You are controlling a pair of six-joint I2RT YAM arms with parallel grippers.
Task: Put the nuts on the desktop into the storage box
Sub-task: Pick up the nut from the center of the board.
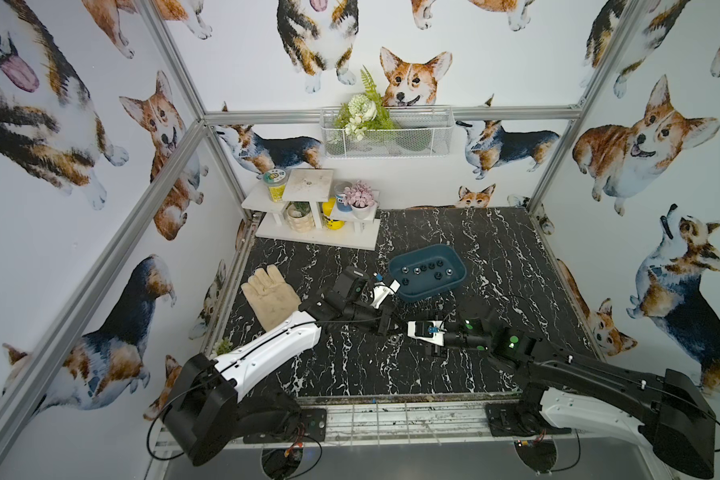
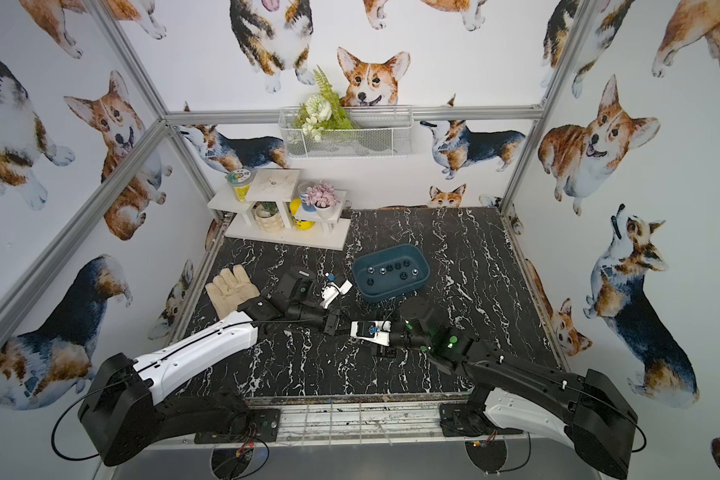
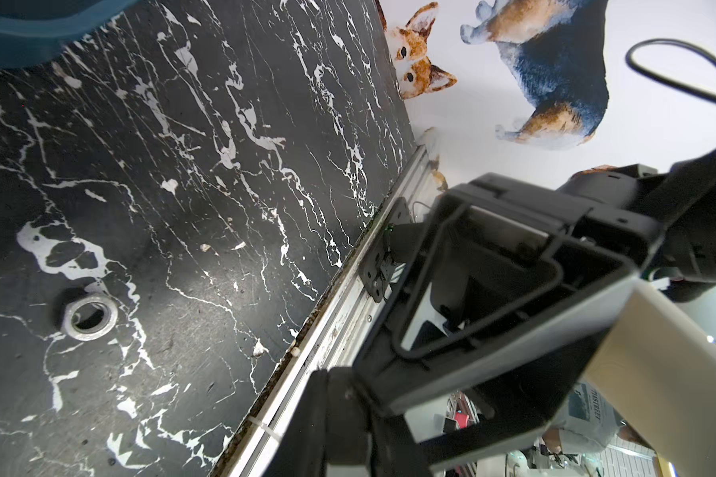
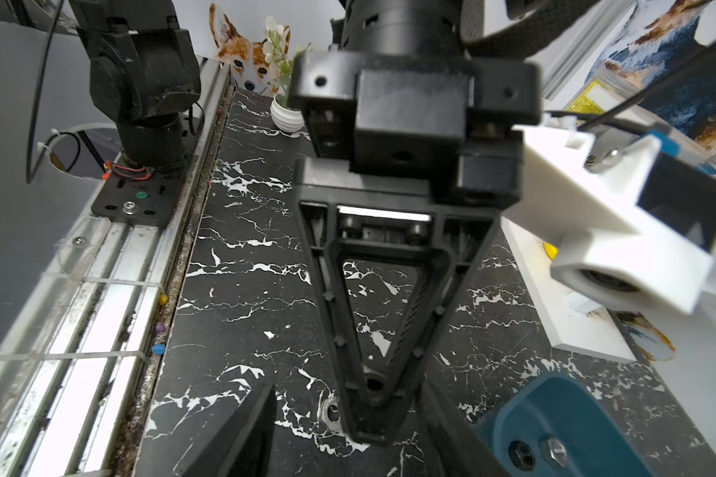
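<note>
Nut (image 1: 393, 340) on desktop (image 1: 495, 257), lower centre in top view, below box (image 1: 433, 291). Right fingers (image 4: 249, 429) apart around it; left gripper (image 4: 368, 425) shut, tip beside. I fear closing right hits left tip, flicks nut away.

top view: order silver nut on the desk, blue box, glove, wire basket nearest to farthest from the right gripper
1. silver nut, right by the right gripper
2. storage box, just behind it
3. glove, off to the left
4. wire basket, on the back wall
</note>
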